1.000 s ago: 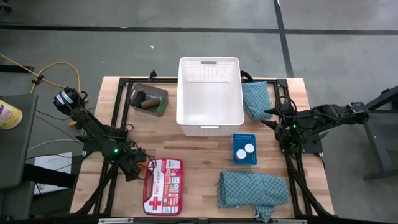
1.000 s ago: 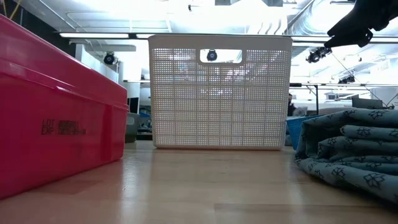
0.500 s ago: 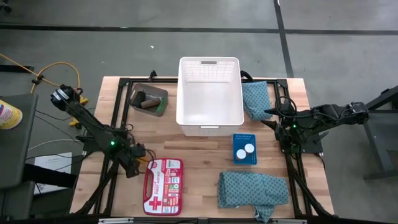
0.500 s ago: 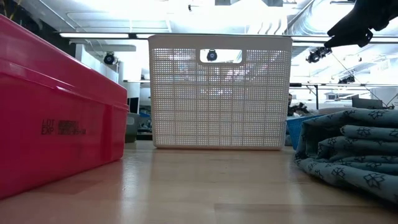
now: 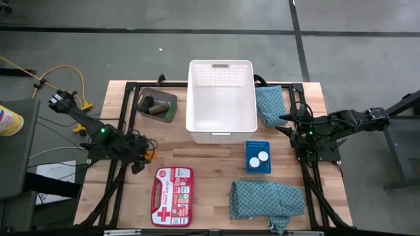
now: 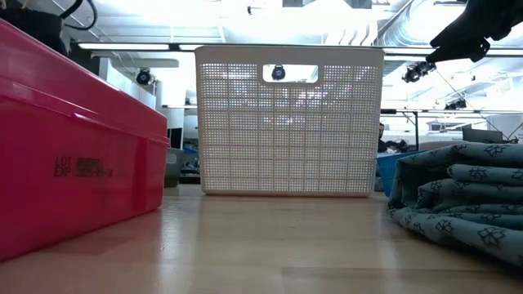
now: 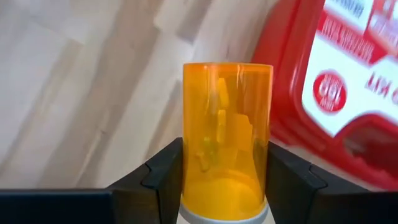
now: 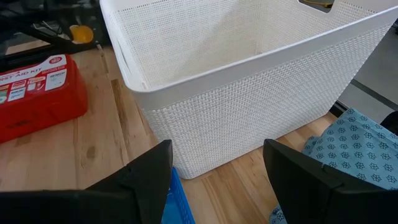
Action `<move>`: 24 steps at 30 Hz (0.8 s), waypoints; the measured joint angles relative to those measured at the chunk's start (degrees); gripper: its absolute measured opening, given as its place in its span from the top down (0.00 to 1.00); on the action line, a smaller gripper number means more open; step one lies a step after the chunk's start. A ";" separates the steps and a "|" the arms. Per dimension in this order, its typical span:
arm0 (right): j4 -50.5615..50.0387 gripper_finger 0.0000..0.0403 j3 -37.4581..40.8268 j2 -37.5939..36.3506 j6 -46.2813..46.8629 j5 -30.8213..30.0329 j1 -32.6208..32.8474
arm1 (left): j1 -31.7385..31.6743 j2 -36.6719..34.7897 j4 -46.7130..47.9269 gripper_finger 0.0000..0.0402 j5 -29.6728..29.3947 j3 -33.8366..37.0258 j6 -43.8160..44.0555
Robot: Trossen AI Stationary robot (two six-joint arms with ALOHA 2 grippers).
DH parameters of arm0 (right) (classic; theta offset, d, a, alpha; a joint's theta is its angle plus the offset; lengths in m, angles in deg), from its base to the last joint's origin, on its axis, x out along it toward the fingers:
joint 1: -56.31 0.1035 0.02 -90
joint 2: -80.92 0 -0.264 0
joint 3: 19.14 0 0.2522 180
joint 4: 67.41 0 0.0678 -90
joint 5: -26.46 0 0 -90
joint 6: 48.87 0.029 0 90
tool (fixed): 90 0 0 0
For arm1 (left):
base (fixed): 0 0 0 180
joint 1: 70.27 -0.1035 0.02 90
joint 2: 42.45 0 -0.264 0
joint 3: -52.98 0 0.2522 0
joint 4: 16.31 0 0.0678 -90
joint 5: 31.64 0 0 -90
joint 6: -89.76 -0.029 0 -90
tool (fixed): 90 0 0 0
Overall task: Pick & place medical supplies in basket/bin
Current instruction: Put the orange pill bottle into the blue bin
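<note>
table (image 5: 216, 167): bare wood at middle and front. basket (image 5: 221, 98): back edge, centre, empty. bin (image 5: 157, 105): back left. left gripper (image 7: 225, 186): near left edge, pinching orange bottle (image 7: 226, 134) beside red kit (image 5: 171, 196). right gripper (image 8: 217, 180): right edge, fingers spread, empty.

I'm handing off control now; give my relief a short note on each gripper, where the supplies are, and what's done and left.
Left gripper: shut on the orange bottle, above the table beside the red first-aid kit.
Right gripper: open, empty, parked at the right table edge.
Basket: looks empty.
Bin: holds small rolls.
Left: two teal cloths, and white caps on the blue tray.
</note>
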 joint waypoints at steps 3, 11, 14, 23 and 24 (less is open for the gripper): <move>0.00 0.41 0.00 -0.02 0.01 -0.02 0.00 | -1.04 -2.43 0.14 0.57 -2.30 0.00 -1.40; 0.00 0.41 0.00 0.00 0.01 -0.01 0.02 | -3.20 -2.91 0.05 0.57 -3.03 0.00 -3.12; 0.00 0.41 0.00 -0.02 0.00 -0.02 0.00 | -3.97 -2.34 0.15 0.57 -1.91 -0.47 -3.12; 0.00 0.41 0.00 -0.02 0.02 0.00 0.00 | -9.05 6.82 0.05 0.57 1.05 -8.69 -10.80; 0.00 0.41 0.00 -0.02 0.02 -0.01 0.00 | -9.70 8.39 0.05 0.57 1.20 -9.74 -11.55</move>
